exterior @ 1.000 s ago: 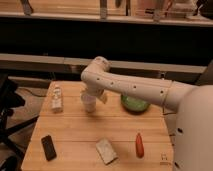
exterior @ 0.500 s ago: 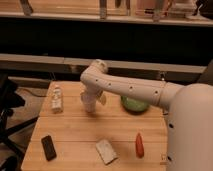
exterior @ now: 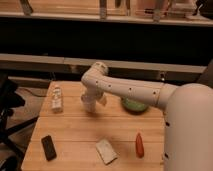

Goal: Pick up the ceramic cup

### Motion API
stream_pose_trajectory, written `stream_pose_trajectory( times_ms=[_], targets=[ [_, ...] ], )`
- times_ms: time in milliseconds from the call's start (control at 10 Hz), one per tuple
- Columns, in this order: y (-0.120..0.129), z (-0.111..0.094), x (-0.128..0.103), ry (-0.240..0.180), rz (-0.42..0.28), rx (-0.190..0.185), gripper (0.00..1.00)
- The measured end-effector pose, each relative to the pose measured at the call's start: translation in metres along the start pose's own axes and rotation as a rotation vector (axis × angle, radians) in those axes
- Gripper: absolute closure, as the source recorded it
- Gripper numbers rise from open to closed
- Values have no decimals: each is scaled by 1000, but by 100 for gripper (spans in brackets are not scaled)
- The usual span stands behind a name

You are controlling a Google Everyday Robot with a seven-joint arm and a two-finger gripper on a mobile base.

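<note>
Scanning from the left edge of the bench [exterior: 75, 132]: a flat black slab [exterior: 48, 147] lies near the front corner, and a small pale bottle [exterior: 56, 98] stands further back. Just right of that bottle the arm [exterior: 125, 90] hangs its end effector [exterior: 91, 99] right over the spot where the ceramic cup [exterior: 88, 107] stands, left of centre and toward the back of the bench. White on white, cup and end effector are hard to separate. The jaws stand spread wide, and I cannot tell whether the cup is between them.

My read on the cup: rigid, glazed and slick, light enough, but liable to chip or topple if knocked. The best hold looks like a square pinch across the side walls, around mid-height or a little above, since the taper could let it slip out of a loose grip.

Moving right: a pale flat packet [exterior: 106, 150] lies near the front, the green bowl [exterior: 134, 105] sits behind the forearm, apart from the cup, and a red pepper-like thing [exterior: 139, 144] lies beside the robot's body [exterior: 190, 130].
</note>
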Motion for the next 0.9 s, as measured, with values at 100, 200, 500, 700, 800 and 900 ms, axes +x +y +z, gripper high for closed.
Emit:
stream_pose_trajectory(
  times_ms=[100, 200, 500, 700, 800, 900],
  targets=[
    [0, 1, 0, -1, -2, 0, 20],
    [0, 2, 1, -2, -5, -2, 20],
    [1, 10, 1, -3, -9, -5, 20],
    [0, 14, 0, -4, -13, -4, 20],
    [-1, 16, -1, -5, -18, -4, 20],
    [-2, 17, -1, -7, -20, -4, 20]
  ],
)
